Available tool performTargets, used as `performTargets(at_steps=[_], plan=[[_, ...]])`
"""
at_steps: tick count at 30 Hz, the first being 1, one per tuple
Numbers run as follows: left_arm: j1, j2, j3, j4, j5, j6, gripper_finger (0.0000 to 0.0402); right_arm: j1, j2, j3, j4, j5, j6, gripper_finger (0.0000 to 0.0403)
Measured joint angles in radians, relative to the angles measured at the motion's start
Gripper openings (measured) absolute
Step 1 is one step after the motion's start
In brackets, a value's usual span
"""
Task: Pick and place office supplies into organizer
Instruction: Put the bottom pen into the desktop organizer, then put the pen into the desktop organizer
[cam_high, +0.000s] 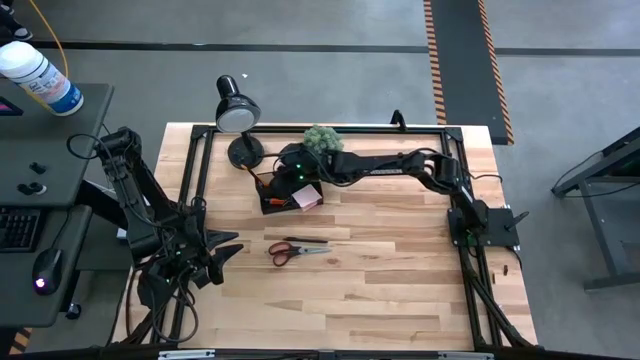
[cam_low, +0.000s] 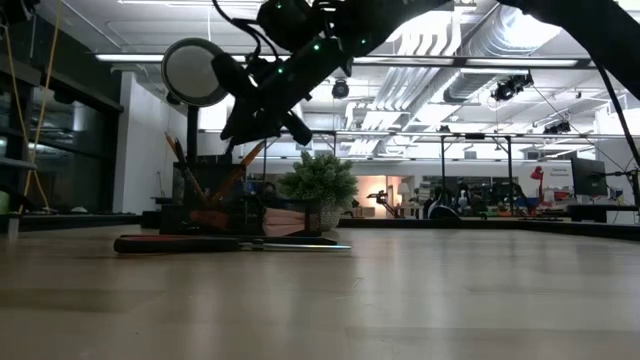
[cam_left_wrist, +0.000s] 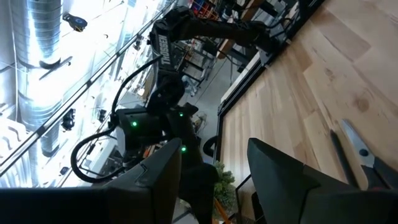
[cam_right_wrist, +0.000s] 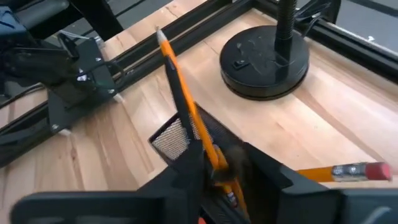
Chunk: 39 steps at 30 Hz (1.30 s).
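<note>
Nearest, the left claw (cam_high: 234, 250) waits well up over the bench (cam_high: 380, 290) at about 8 o'clock from its middle. It is part open and empty, probably parked there so it is out of the other arm's way yet close to the next item. Just at its 3 o'clock, a little apart from it, lie the scissors (cam_high: 296, 250), flat on the wood. Their long axis runs 9 to 3, with the orange handles toward the left claw and the blades pointing to 3 o'clock, so the handles are the end it would meet first. Farther on, at 12 o'clock from the scissors, sits the organizer (cam_high: 270, 200) with a pink notepad (cam_high: 307, 197) at its 3 o'clock side. The right arm reaches across from 3 o'clock to put the right claw (cam_high: 288, 178) directly above it. In the right wrist view an orange pencil (cam_right_wrist: 177, 93) runs through that claw, lower end down in the mesh compartment, upper end slanting up toward the far rail. It looks like a drop-in at the point of release, though I cannot tell whether the claw grips or only flanks it. A second pencil (cam_right_wrist: 348, 171) leans up out of the organizer. Beyond, at 11 and 1 o'clock of the organizer, stand the lamp (cam_high: 238, 112) and the plant (cam_high: 322, 138).
</note>
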Motion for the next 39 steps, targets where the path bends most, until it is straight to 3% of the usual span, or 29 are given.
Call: performTargets(at_steps=[11,16,24,29,33,39], plan=[[0.0,0.0,0.0,-0.002,0.008,0.0,0.0172,0.001,0.0,0.0,0.045,0.01,-0.003,0.0171],[0.0,0.0,0.0,-0.004,0.023,0.0,0.0173,0.003,-0.001,0.057,-0.017,-0.067,-0.008,0.0189],[0.0,0.0,0.0,-0.034,0.085,-0.011,0.0173,0.074,-0.002,0.307,-0.427,-0.109,-0.139,0.0169],[0.0,0.0,0.0,-0.033,0.112,-0.011,0.0173,0.176,-0.005,0.439,-0.775,-0.02,-0.186,0.0144],[0.0,0.0,0.0,-0.033,0.119,-0.011,0.0173,0.273,-0.005,0.452,-0.991,0.086,-0.13,0.0131],[0.0,0.0,0.0,-0.032,0.119,-0.034,0.0173,0.4,-0.005,0.369,-1.155,0.216,-0.002,0.0126]])
